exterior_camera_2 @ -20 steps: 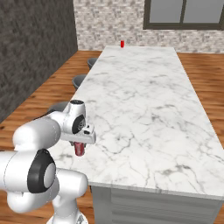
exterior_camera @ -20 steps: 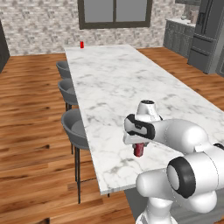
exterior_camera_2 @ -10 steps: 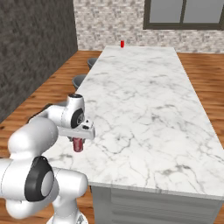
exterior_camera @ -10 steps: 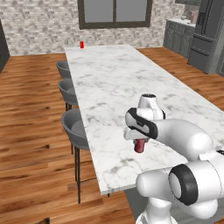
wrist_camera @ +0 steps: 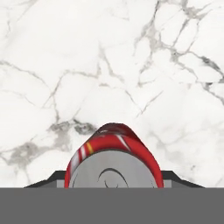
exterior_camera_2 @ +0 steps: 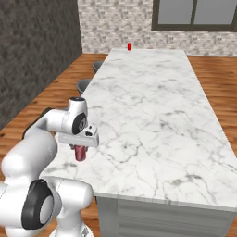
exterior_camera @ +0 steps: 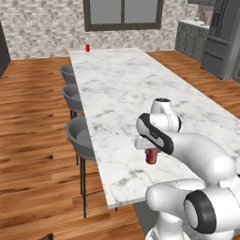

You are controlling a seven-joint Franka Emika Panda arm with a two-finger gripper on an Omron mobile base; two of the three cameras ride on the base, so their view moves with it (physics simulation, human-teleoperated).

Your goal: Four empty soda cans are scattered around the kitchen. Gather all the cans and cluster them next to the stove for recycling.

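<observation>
Centrally, your gripper (exterior_camera: 151, 154) points straight down, its jaws clenched on a dark red soda can (exterior_camera: 151, 156); in the right base view the same gripper (exterior_camera_2: 81, 151) grips the upright can (exterior_camera_2: 81, 153) just below the white hand. From the hand view you look down on the can (wrist_camera: 113, 151), its grey top and red wall with white and yellow marking filling the space between the dark fingertips (wrist_camera: 51, 179). Beneath it lies the white marble island counter (exterior_camera: 126, 89), near its front left corner; whether the can touches the marble cannot be told. A second red can (exterior_camera: 87, 48) stands at the far left corner of the counter, well apart. Grey stools (exterior_camera: 78, 138) line the counter's left side above the wood floor (exterior_camera: 33, 122).
</observation>
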